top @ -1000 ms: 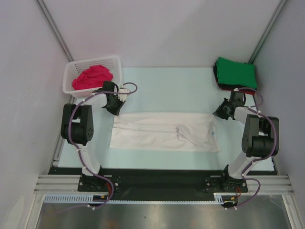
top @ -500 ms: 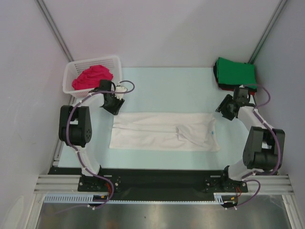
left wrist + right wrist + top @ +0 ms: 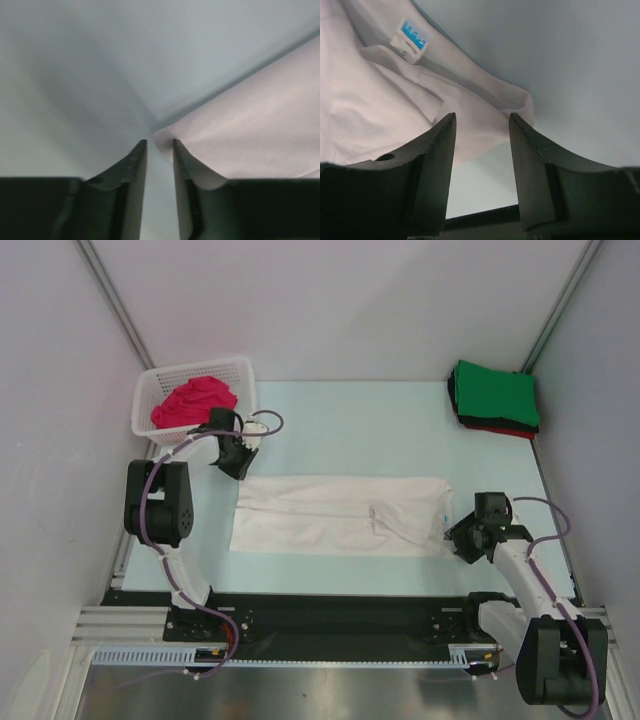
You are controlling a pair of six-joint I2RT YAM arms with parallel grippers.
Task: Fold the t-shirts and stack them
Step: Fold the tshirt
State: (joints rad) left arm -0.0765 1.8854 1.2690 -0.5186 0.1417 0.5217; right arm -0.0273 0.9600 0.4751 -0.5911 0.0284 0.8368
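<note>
Pale green table [image 3: 360,420], grey-white walls [image 3: 330,310] on three sides. Nearest, lower right of the overhead view: right gripper [image 3: 458,538] sat low at the right end of the white t-shirt [image 3: 330,515], by its near corner. Right wrist view: jaws stood moderately wide with nothing between them. Shirt corner lay on the table just past the tips, blue label [image 3: 413,34] at upper left of that frame.

White t-shirt lay flat mid-frame, folded into a long band running left to right, a few creases right of centre.

Left gripper [image 3: 238,465] was at the band's upper left corner, pointing down at it. Left wrist view: jaws narrow, slim gap visible, empty. Shirt corner sat just ahead of the finger [image 3: 182,165] on the frame's right; couldn't tell if touching.

Farther back, upper left: white lattice basket [image 3: 150,390] holding a crumpled magenta-red t-shirt [image 3: 195,400]. Upper right corner: folded stack, green t-shirt [image 3: 495,390] on top. The edge of a red t-shirt [image 3: 500,430] showed under it, and a dark layer [image 3: 452,390] at the stack's left edge.
</note>
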